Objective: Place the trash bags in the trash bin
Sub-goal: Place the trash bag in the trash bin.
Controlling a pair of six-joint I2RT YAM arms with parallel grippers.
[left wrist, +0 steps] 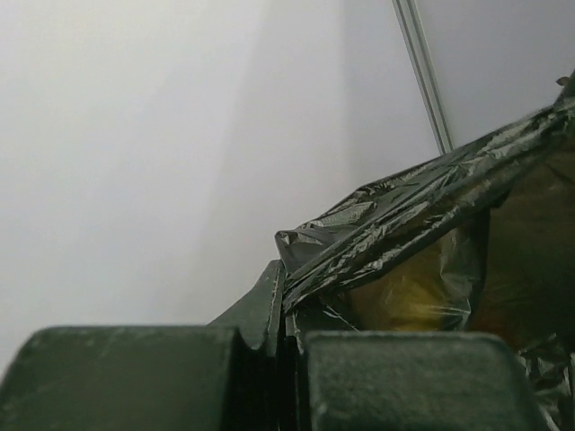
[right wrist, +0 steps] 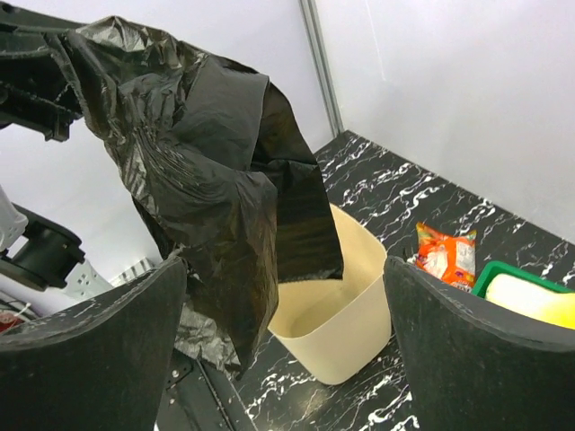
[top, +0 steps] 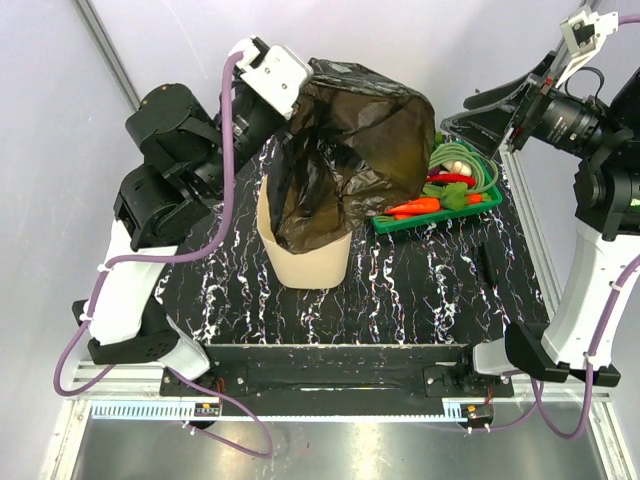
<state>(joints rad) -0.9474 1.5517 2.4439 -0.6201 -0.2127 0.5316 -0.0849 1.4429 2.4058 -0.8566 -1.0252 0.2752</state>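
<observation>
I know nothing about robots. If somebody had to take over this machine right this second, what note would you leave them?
Grippers: the left gripper is shut on the top edge of the trash bag, holding it up above the trash bin. The right gripper is open and empty, raised at the right, clear of the bag.
Things: the bag hangs opened out, its lower part hanging free above the bin; how much is inside cannot be told.
Done: bag lifted over the bin.
Left: lower it fully inside, then let go.
</observation>
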